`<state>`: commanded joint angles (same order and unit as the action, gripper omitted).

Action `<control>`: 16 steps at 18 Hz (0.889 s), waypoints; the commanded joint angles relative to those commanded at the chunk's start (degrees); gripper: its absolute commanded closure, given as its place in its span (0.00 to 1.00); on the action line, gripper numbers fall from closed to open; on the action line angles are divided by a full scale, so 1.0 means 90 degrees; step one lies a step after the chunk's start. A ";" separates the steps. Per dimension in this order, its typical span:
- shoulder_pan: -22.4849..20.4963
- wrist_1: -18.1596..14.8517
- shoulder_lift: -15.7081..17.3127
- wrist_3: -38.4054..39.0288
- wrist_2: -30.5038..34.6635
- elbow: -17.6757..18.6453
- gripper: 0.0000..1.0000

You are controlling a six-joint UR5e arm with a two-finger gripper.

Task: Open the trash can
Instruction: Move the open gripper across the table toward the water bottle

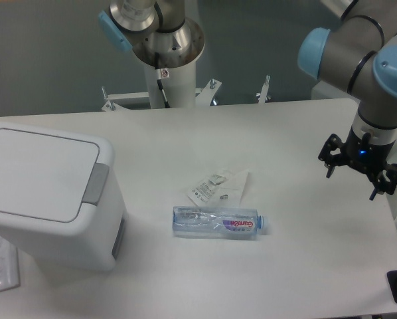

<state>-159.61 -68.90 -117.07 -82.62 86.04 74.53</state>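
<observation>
Trash can (42, 193): left side of the surface (298, 259), lid flat and shut, grey tab facing right. My end effector (359, 174): far right, above the surface, well apart from the can; fingers' spread unclear. Mid-surface: water bottle (218, 222) lying flat, clear packet (215, 187) just behind it.

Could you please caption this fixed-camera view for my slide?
Gripper hovers far right of the closed trash can, bottle lying between.
</observation>
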 joint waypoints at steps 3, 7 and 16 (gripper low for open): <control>0.0097 -0.0010 0.0029 0.0029 -0.0038 0.0020 0.00; 0.0235 -0.0010 0.0049 0.0400 -0.0214 0.0049 0.00; 0.0469 -0.0029 0.0098 0.1835 -0.0643 0.0010 0.00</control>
<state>-155.39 -69.17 -116.19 -66.10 80.25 74.62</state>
